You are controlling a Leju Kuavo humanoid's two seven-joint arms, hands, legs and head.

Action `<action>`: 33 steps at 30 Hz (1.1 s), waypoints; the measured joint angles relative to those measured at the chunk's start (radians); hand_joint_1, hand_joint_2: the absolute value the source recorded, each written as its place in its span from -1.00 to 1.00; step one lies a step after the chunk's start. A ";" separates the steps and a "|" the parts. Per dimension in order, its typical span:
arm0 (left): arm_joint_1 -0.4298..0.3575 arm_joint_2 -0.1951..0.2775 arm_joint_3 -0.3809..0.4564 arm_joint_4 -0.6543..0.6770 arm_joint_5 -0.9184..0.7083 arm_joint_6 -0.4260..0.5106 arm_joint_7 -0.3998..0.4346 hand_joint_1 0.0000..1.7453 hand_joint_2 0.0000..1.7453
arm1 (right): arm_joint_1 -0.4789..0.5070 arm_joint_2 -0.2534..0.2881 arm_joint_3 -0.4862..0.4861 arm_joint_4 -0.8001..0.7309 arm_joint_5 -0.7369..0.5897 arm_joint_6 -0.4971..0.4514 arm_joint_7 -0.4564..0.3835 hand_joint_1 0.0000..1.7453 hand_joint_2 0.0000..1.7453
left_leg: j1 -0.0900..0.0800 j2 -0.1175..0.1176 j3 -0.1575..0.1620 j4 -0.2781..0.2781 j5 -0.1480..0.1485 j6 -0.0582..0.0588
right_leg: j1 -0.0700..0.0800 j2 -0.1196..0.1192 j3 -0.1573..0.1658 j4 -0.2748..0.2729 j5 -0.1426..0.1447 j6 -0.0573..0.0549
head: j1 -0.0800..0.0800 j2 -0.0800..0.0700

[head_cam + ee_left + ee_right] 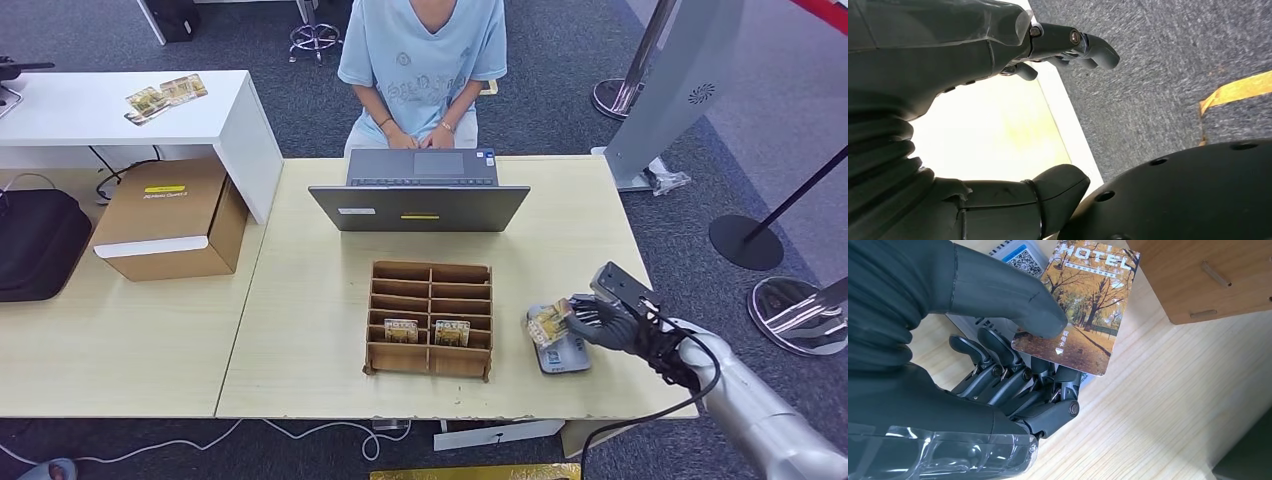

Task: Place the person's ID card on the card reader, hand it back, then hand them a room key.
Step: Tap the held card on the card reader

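Card (1077, 310) sits pinched in my right hand (600, 322), thumb on its face and fingers beneath, directly over the reader (562, 352); its long axis runs away from my palm toward the wooden organizer (430, 318). My left hand (998, 55) hangs empty, fingers apart.

Card (1082, 310) and right hand (998, 360) hide most of the reader (566, 355).

Card (1078, 305): autumn trees, orange-brown, white "HOTEL" lettering. Card reader (562, 352): grey. Right hand (603, 322): dark grey. Organiser box (430, 318): brown. Tabletop (300, 300): pale wood grain. Laptop (420, 195): grey.
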 joint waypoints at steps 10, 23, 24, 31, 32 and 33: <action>0.003 -0.005 -0.006 0.003 0.005 -0.004 0.006 -1.00 1.00 | -0.032 0.017 0.028 0.044 0.004 -0.003 -0.013 1.00 1.00 | 0.000 0.001 0.000 0.000 0.000 0.000 | 0.000 0.001 0.000 0.000 0.000 0.000 | 0.000 0.000; 0.003 -0.005 -0.006 0.004 0.014 -0.004 0.011 -1.00 1.00 | -0.089 0.022 0.043 0.095 0.002 0.000 -0.019 1.00 1.00 | 0.000 0.001 0.000 0.000 0.000 0.000 | 0.000 0.001 0.000 0.000 0.000 0.000 | 0.000 0.000; 0.003 -0.005 -0.006 0.004 0.014 -0.004 0.010 -1.00 1.00 | -0.093 0.022 0.045 0.099 0.000 0.004 -0.021 1.00 1.00 | 0.000 0.001 0.000 0.000 0.000 0.000 | 0.000 0.001 0.000 0.000 0.000 0.000 | 0.000 0.000; 0.004 -0.005 -0.007 0.004 0.012 -0.002 -0.003 -1.00 1.00 | -0.087 0.010 0.048 0.113 -0.023 0.009 -0.044 1.00 1.00 | 0.000 0.001 0.001 0.000 0.000 0.000 | 0.000 0.001 0.000 0.000 0.000 0.000 | 0.000 0.000; 0.004 -0.005 -0.008 0.004 0.009 -0.003 -0.003 -1.00 1.00 | -0.081 0.004 0.048 0.111 -0.025 0.004 -0.044 1.00 1.00 | 0.000 0.001 0.001 0.000 0.000 0.000 | 0.000 0.001 0.000 0.000 0.000 0.000 | 0.000 0.000; 0.004 -0.005 -0.010 0.004 0.006 -0.003 -0.003 -1.00 1.00 | -0.071 -0.004 0.047 0.107 -0.029 -0.002 -0.044 1.00 1.00 | 0.000 0.001 0.001 0.000 0.000 0.000 | 0.000 0.001 0.000 0.000 0.000 0.000 | 0.000 0.000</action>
